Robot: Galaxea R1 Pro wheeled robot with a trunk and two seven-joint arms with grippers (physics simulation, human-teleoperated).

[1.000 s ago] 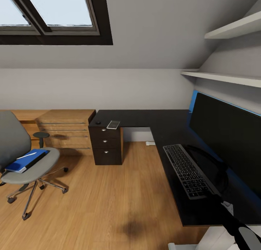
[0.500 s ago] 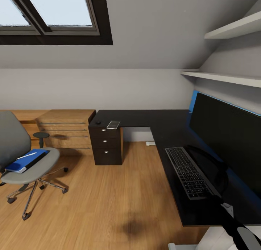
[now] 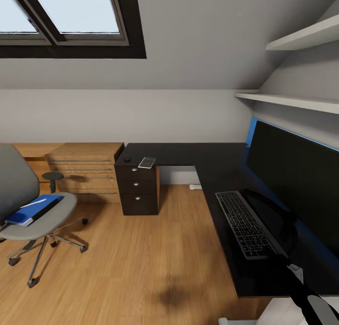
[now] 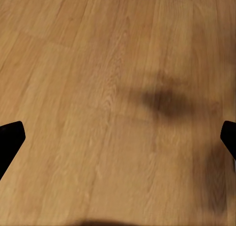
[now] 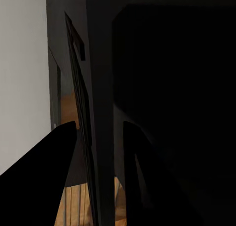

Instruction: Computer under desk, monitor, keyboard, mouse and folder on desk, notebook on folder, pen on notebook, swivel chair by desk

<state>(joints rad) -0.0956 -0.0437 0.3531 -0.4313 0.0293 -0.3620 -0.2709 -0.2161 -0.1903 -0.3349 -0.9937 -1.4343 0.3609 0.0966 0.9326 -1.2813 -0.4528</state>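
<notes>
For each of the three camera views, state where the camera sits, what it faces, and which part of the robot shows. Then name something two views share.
Head view: high on the robot, looking forward and down at the desk, monitor, keyboard and swivel chair; right arm shows.
Left wrist view: near the left gripper, facing the wooden floor; dark fingertips at both edges.
Right wrist view: near the right gripper, facing the keyboard edge-on; two dark fingers show.
Shared: head and left wrist views both show the floor.

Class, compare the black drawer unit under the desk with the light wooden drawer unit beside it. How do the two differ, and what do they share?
The black drawer unit is dark and narrow; the wooden drawer unit is pale and wider. The black one has round silver knobs, the wooden one long thin bar handles. The black one sits under the desk, the wooden one stands beside it. Both rest on the wood floor against the back wall, drawers shut.
</notes>
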